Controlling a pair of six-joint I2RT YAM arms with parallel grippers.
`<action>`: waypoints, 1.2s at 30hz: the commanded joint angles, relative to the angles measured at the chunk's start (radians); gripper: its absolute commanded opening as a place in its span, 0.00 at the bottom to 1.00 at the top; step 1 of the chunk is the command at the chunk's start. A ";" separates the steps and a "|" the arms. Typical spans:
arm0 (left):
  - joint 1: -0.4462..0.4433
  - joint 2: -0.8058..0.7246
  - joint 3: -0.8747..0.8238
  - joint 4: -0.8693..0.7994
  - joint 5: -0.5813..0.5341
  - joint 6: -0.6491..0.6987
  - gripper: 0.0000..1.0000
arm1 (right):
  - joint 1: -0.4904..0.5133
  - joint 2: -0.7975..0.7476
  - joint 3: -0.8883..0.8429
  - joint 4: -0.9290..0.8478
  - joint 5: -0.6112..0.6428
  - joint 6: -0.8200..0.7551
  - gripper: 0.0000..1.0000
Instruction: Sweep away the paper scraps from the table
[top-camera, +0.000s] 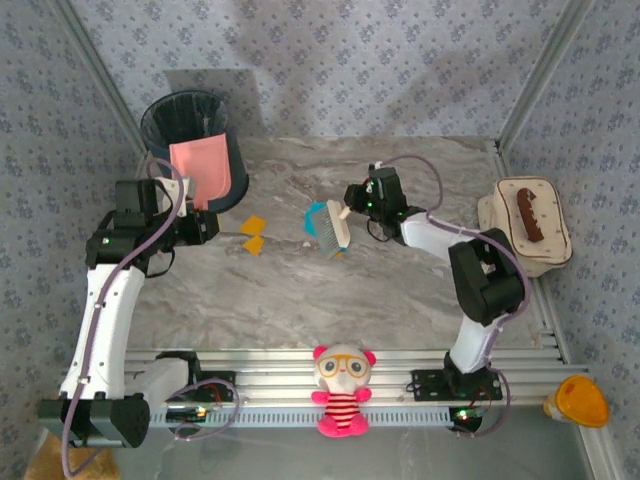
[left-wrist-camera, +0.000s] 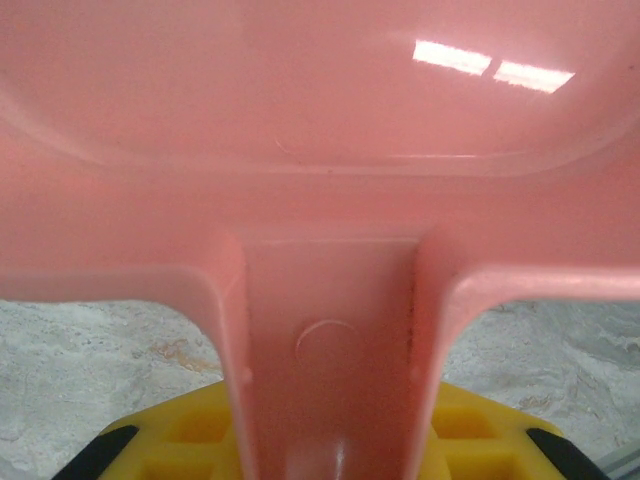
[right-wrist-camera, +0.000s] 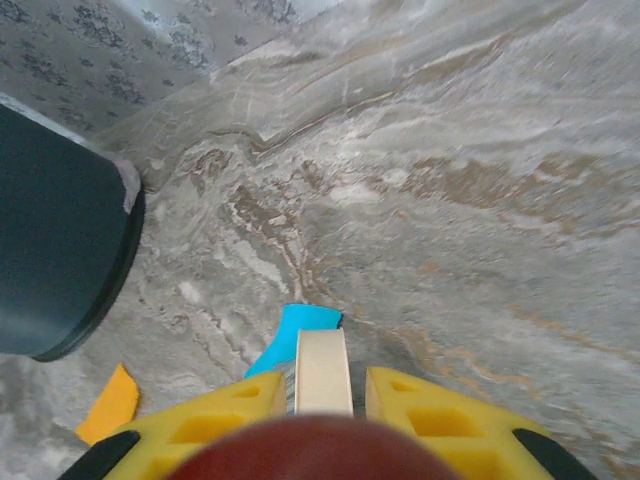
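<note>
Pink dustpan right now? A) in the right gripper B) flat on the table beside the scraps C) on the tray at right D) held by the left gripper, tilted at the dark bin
D: the left gripper clamps the handle of the pink dustpan, pan tilted against the dark bin.

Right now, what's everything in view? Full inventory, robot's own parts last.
table: 1, grey-beige marble, aluminium rails around it
bin: 1, dark, far left of the table
dustpan: 1, pink, held up at the bin's mouth
paper scraps: at least 4 seen, orange and blue, on the table between dustpan and brush and under the brush
brush: 1, cream handle, cream and grey head, mid-table
plush toy: 1, pink and white with red stripes, near rail, centre
case: 1, beige with brown handle, right edge
unidentified item: 1, orange-yellow, near right corner
left hand: 1, yellow fingers, shut on the dustpan handle
right hand: 1, yellow fingers, shut on the brush handle
</note>
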 joint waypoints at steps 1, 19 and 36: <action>-0.011 -0.001 -0.005 0.018 0.024 -0.003 0.00 | 0.017 -0.077 -0.016 -0.140 0.124 -0.138 0.00; -0.012 0.004 -0.011 0.016 0.014 0.003 0.00 | 0.074 -0.164 0.082 -0.129 -0.008 -0.148 0.00; -0.013 0.002 -0.010 0.009 0.013 0.016 0.00 | 0.165 0.314 0.430 0.220 -0.180 0.247 0.00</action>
